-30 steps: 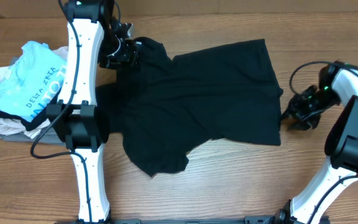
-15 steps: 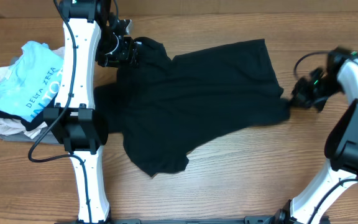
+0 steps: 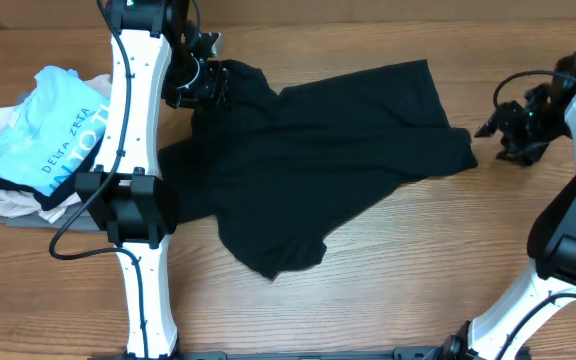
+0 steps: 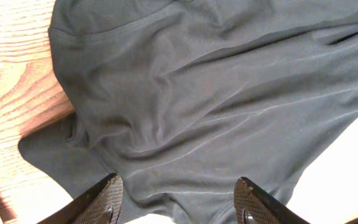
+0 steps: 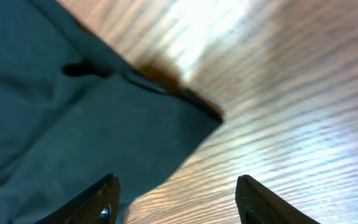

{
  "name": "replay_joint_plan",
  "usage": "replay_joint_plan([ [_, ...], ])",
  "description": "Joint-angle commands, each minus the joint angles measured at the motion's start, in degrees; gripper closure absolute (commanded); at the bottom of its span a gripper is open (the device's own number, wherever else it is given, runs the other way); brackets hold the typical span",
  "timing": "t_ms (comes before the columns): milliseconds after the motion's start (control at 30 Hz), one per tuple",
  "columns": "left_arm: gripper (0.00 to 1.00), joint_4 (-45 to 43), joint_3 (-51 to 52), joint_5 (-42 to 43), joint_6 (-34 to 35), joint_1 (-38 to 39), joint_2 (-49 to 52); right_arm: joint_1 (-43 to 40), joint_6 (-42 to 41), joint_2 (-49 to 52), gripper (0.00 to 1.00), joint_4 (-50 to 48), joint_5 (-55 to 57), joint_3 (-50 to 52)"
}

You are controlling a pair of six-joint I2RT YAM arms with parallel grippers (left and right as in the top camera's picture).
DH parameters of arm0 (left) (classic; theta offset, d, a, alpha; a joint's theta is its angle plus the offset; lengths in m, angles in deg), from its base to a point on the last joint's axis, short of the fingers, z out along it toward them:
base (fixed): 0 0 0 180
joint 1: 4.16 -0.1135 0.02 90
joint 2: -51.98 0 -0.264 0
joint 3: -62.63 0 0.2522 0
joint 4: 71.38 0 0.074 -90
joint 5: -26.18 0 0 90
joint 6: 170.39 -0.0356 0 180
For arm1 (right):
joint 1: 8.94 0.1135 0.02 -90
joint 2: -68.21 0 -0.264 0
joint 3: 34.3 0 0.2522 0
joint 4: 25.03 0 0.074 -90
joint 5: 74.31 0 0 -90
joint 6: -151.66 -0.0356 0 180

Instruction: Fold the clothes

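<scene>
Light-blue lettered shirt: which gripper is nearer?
Left: the left gripper is near the light-blue shirt, over the black shirt; the right gripper is beyond its far edge.

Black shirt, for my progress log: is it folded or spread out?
Spread out. The black shirt lies wide and rumpled across the wooden table, its outline irregular; no tidy fold shows.

One black shirt (image 3: 338, 150), one blue shirt (image 3: 53, 130), two arms (image 3: 133, 120)
</scene>
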Motion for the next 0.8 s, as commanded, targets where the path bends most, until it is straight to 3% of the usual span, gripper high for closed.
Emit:
replay_joint_plan([
  [0,0.40,0.2,-1.3,3.5,-1.4,0.9,-1.5,-0.8,-1.6,-0.9,0.43,-0.7,1.1,3.9],
  [267,0.50,0.2,-1.3,2.7,-1.6,6.1,-1.7,-0.8,-6.3,-0.7,0.58,-12.9,-2.3,14.8],
  [500,0.50,0.2,-1.3,1.9,-1.5,10.5,-4.7,0.8,-8.0,-0.7,0.58,-26.4,-10.0,22.5],
  [533,0.49,0.2,-1.3,0.6,-1.1,11.3,-5.3,1.2,-8.0,-0.7,0.65,-27.8,-10.8,23.1],
  [600,0.50,0.2,-1.3,-2.8,-0.7,12.9,-6.4,1.8,-7.8,-0.7,0.93,-28.1,-11.1,23.1],
  [767,0.51,0.2,-0.1,-7.8,0.6,16.6,-8.2,1.6,-7.3,-4.7,0.96,-17.2,-7.2,15.4],
])
